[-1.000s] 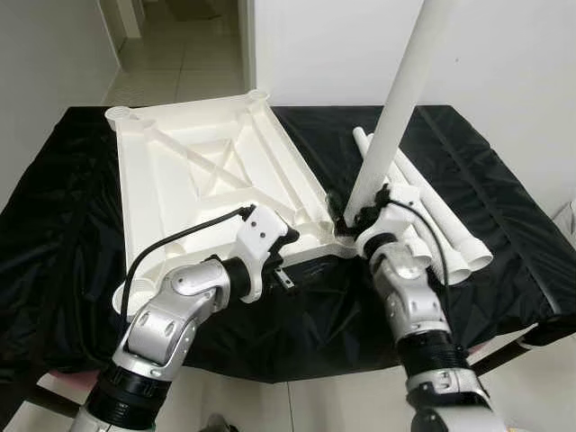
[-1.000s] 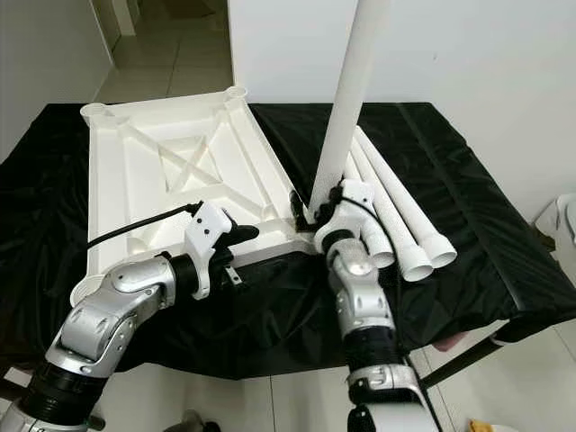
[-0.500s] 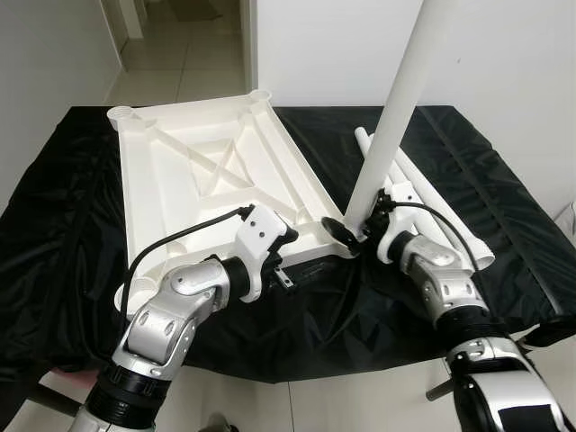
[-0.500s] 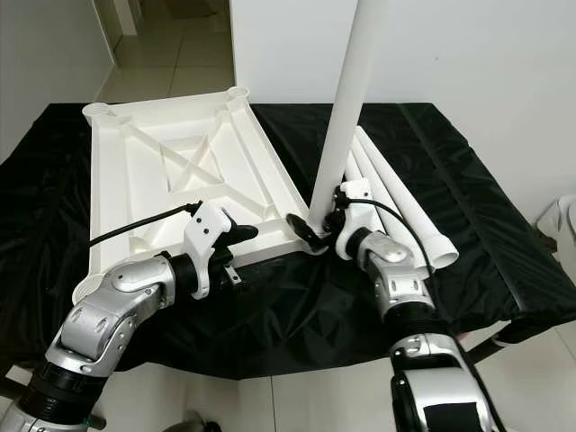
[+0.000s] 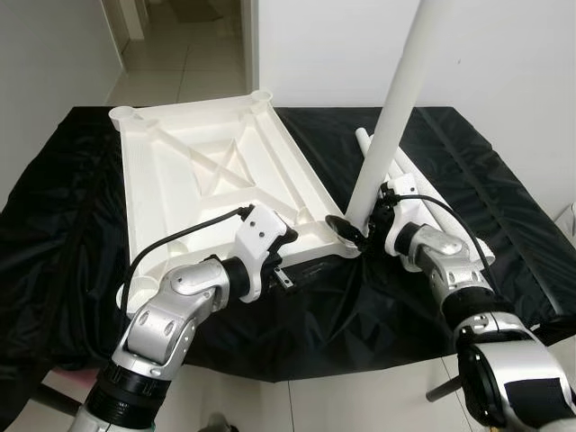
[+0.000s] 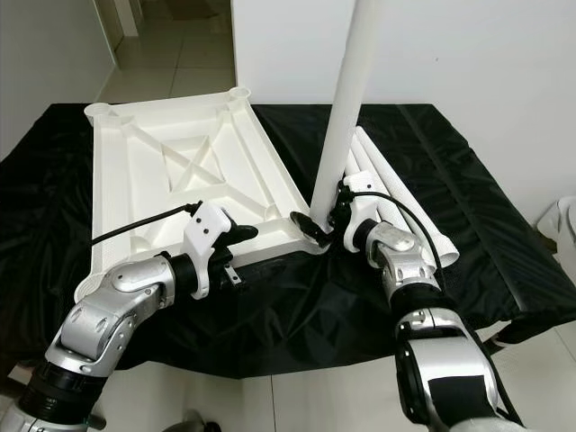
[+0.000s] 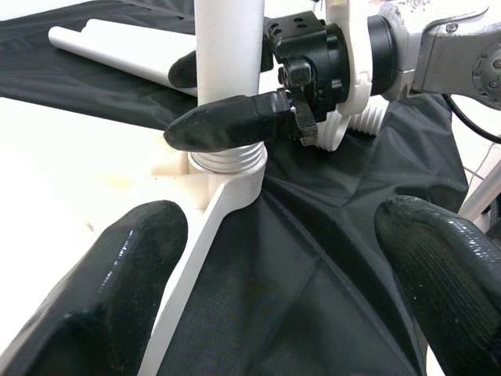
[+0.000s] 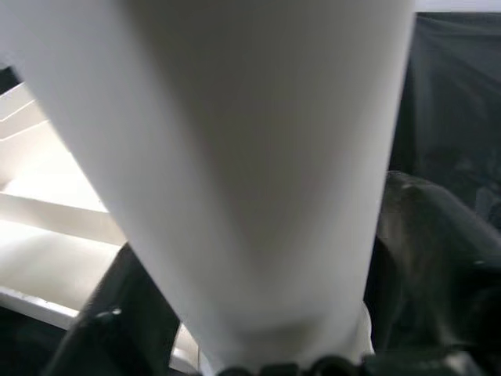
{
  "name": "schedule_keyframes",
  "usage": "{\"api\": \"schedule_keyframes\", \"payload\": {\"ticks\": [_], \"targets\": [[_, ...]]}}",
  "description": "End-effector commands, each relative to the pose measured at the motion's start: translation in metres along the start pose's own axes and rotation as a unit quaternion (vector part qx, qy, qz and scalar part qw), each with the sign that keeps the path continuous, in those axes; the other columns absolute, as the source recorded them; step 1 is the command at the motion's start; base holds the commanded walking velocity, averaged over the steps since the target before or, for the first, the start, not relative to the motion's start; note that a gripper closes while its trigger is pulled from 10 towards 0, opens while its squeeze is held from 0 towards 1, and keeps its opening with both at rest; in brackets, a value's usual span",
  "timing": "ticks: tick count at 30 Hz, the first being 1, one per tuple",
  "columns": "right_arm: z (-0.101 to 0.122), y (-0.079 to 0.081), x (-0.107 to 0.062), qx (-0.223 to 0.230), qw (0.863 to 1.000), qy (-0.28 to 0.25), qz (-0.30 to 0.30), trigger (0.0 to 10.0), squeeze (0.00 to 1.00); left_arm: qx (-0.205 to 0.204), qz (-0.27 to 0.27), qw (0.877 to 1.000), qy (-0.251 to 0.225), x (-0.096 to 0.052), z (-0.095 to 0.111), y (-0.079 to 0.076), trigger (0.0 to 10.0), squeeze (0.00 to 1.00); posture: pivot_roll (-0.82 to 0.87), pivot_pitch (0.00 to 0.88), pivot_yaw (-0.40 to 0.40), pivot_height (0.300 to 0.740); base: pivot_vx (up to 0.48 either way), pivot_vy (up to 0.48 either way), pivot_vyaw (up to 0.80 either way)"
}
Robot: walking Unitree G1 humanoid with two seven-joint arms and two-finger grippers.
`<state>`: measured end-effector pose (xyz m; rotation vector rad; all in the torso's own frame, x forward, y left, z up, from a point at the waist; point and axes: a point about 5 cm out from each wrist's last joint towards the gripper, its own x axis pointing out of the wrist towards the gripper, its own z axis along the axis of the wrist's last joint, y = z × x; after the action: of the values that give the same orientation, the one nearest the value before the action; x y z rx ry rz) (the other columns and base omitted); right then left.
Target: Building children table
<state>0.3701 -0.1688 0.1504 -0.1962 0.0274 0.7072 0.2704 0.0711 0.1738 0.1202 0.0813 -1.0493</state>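
Note:
The white tabletop [image 5: 207, 180] lies upside down on the black-covered table. One white leg [image 5: 389, 126] stands upright in the socket at its near right corner [image 5: 346, 241]; in the left wrist view its threaded end [image 7: 228, 160] sits in that socket. My right gripper [image 5: 354, 229] is shut on the base of this leg, one finger [image 7: 227, 124] on each side. My left gripper [image 5: 286, 273] is open at the tabletop's near edge, just left of that corner, its fingers [image 7: 117, 274] spread wide.
Three spare white legs [image 6: 405, 211] lie side by side on the black cloth [image 5: 72, 225] right of the upright leg. A white wall stands behind the table, and a tiled doorway [image 5: 180, 45] opens at the back left. The table's front edge is near my arms.
My right forearm has swung out to the right and the wrist has turned around the upright leg while still gripping it. The left arm and the tabletop have stayed put.

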Motion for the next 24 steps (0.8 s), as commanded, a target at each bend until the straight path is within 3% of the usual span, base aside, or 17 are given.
{"api": "schedule_keyframes", "payload": {"ticks": [1,9,15,24], "targets": [[-0.001,0.002,0.002,0.004,1.0,-0.005,0.007,0.0,0.0,0.007,0.012,1.0,0.0,0.0,0.001,0.001,10.0,0.0,-0.02,0.009,0.005,0.74,0.0,0.0,0.0],[-0.011,0.007,0.0,0.026,1.0,-0.003,0.016,0.0,0.0,0.009,0.01,1.0,0.001,0.0,0.001,0.0,10.0,0.0,-0.02,0.003,0.006,0.74,0.0,0.0,0.0],[-0.023,0.009,-0.005,0.054,0.998,-0.003,-0.015,0.0,0.0,0.008,0.007,1.0,0.001,0.0,0.0,-0.001,10.0,0.0,-0.02,0.005,0.001,0.74,0.0,0.0,0.0],[-0.021,0.013,-0.001,0.066,0.994,-0.022,-0.08,0.0,0.0,0.006,0.011,1.0,0.001,0.0,0.0,-0.001,10.0,0.0,-0.02,0.019,-0.005,0.74,0.0,0.0,0.0]]}}
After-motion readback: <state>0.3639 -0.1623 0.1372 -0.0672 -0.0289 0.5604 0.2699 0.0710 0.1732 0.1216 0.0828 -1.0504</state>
